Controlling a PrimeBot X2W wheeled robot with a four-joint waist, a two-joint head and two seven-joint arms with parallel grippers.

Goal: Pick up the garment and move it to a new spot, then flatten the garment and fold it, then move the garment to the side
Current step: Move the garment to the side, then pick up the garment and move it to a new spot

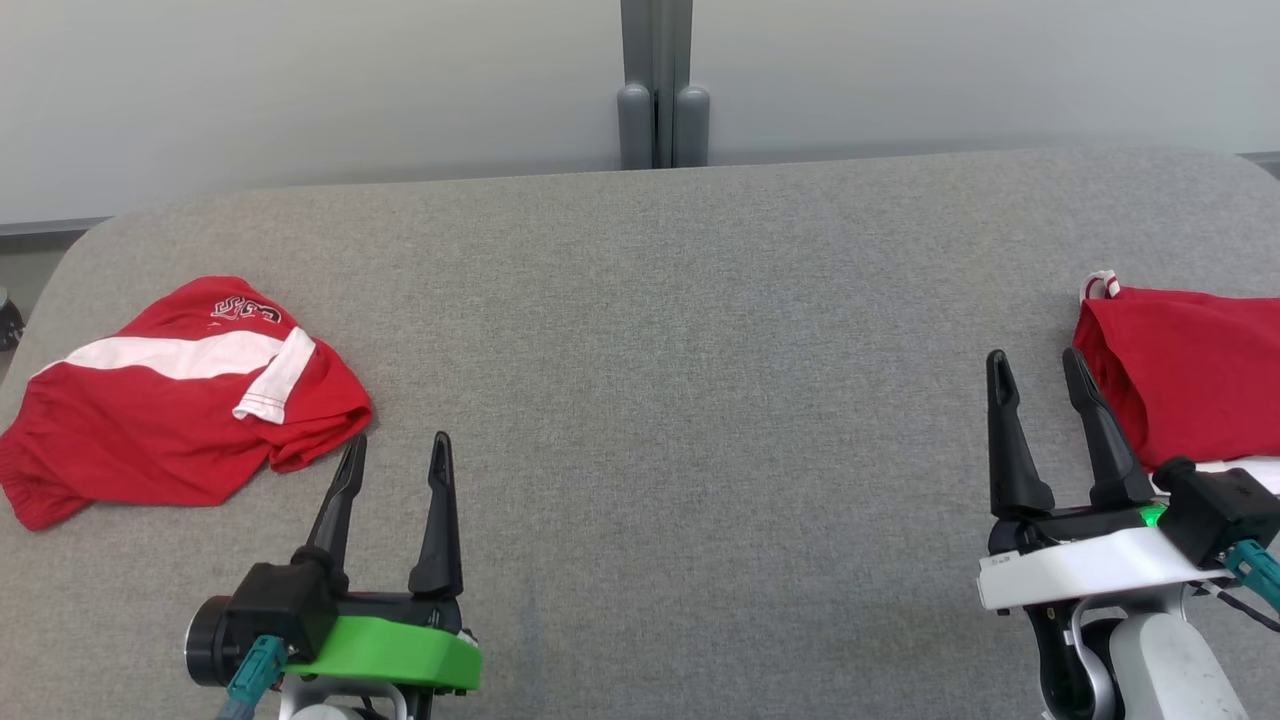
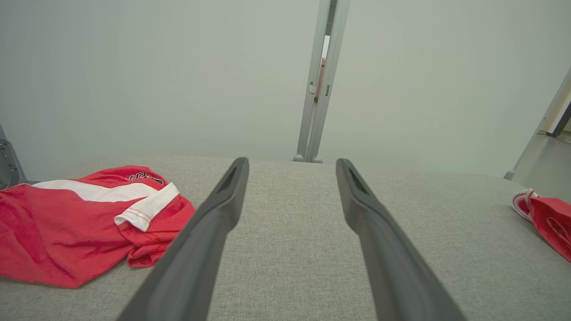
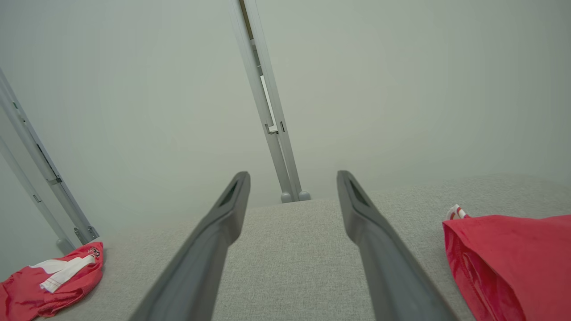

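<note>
Head view: I see a grey cloth-covered worktop (image 1: 680, 350) running back to a pale wall (image 1: 300, 80), which is split by a grey upright post (image 1: 660, 100). A crumpled red garment (image 1: 150, 420) lies at the worktop's left side. It has a broad white band, a white cuff turned over on top, and white lettering near its far edge. A second red garment (image 1: 1190, 370) lies at the right side and runs out past the picture's right edge, with a small red-and-white striped piece at its far corner. The two garments are well apart, with bare worktop between them. My left pincer (image 1: 399, 440) sits at the lower left with its two dark fingers (image 1: 437, 520) spread wide and nothing between them. Its outer fingertip is just beside the nearest fold of the crumpled red garment. My right pincer (image 1: 1035, 356) sits at the lower right, likewise spread wide and holding nothing, its outer finger just beside the left edge of the second red garment. Left wrist view: the left pincer (image 2: 291, 161) points across bare worktop toward the post. The crumpled red garment (image 2: 53, 232) lies flat to the left of the fingers, and a corner of the second red garment (image 2: 551, 223) shows far to the right. Right wrist view: the right pincer (image 3: 292, 174) gapes over bare worktop. The second red garment (image 3: 508, 254) lies to its right with a strip of worktop between, and the crumpled red garment (image 3: 49, 281) is far off at the lower left.
</note>
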